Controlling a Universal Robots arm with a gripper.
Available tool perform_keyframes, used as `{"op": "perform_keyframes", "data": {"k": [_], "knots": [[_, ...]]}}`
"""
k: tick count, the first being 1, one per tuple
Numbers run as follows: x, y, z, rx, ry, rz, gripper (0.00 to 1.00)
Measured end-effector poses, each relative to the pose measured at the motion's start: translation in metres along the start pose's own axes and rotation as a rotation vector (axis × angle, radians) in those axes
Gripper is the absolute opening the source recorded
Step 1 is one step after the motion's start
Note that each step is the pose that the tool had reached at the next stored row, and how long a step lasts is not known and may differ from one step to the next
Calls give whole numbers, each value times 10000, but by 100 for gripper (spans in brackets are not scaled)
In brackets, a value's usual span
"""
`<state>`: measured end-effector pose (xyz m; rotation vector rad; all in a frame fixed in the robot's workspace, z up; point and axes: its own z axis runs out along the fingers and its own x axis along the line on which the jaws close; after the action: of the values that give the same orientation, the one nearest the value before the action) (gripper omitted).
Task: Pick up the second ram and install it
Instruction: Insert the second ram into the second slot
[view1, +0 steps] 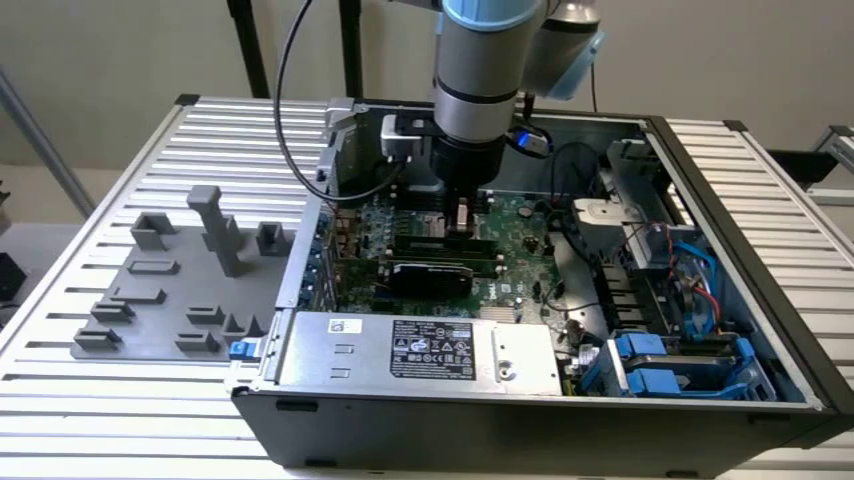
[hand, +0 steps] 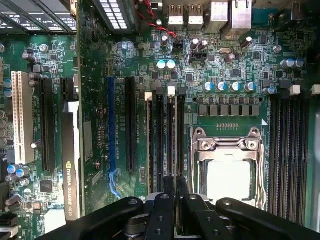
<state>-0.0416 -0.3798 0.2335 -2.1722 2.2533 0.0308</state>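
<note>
Fingers (hand: 170, 200) clenched on second ram (hand: 170, 187) above mobo slots (hand: 165, 135), CPU socket (hand: 229, 165) beside, gfx card (view1: 430, 272) near.

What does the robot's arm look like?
The arm is a fat silver tube with a light blue cap at the joint and a black wrist below. A black cable loops down beside it. Its hand is black, made of jointed bars with round bolts.

Robot arm reaching straight down.
The gripper (hand: 170, 192) is pointing downward, its black fingers (hand: 161, 215) pressing closed together.
</note>
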Motion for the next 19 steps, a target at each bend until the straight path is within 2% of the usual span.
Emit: {"op": "perform_keyframes", "data": {"k": [4,14,19], "knots": [[0,0,5,2,-1,0,0],[15,-7,14,3,67,1,0],[15,-8,23,4,72,-1,0]]}}
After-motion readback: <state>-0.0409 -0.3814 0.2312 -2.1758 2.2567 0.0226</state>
